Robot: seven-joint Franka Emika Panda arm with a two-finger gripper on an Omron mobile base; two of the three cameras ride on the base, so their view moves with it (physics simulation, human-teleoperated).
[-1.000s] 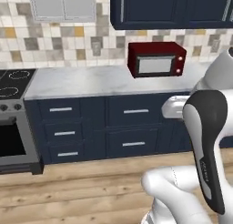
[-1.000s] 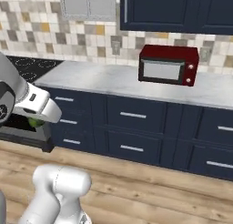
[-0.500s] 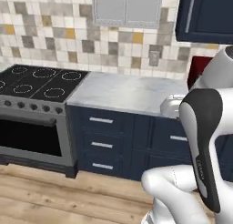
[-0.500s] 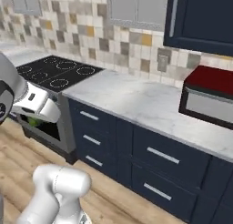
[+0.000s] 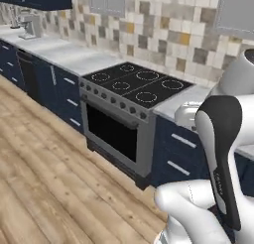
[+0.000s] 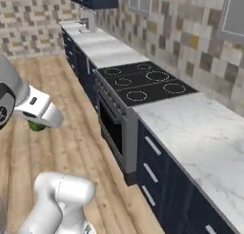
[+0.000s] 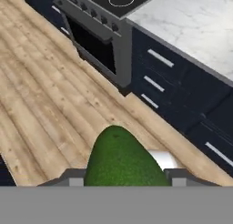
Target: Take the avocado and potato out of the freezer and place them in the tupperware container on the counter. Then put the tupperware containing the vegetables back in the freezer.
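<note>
The avocado (image 7: 120, 158) is a dark green, bumpy rounded fruit, and my gripper (image 7: 123, 176) is shut on it, one finger on each side. In the right base view the gripper (image 6: 37, 125) hangs over the wooden floor at the left, with the avocado (image 6: 36, 127) peeking out green under the white hand. The counter (image 6: 200, 133) is a white marble slab over navy drawers, to the right of the gripper; it also shows in the hand view as the counter (image 7: 200, 22). The potato, the freezer and the tupperware container are out of view.
A black stove top (image 6: 143, 81) with an oven (image 5: 116, 134) below stands between counter sections. Navy drawers with silver handles (image 7: 157, 84) line the counter front. Wooden floor (image 5: 44, 173) spreads in front. A coffee machine (image 5: 30, 25) stands at the far end.
The whole picture has swung: the camera turned, the red microwave left view and the stove came in. The gripper stays shut on the avocado.
</note>
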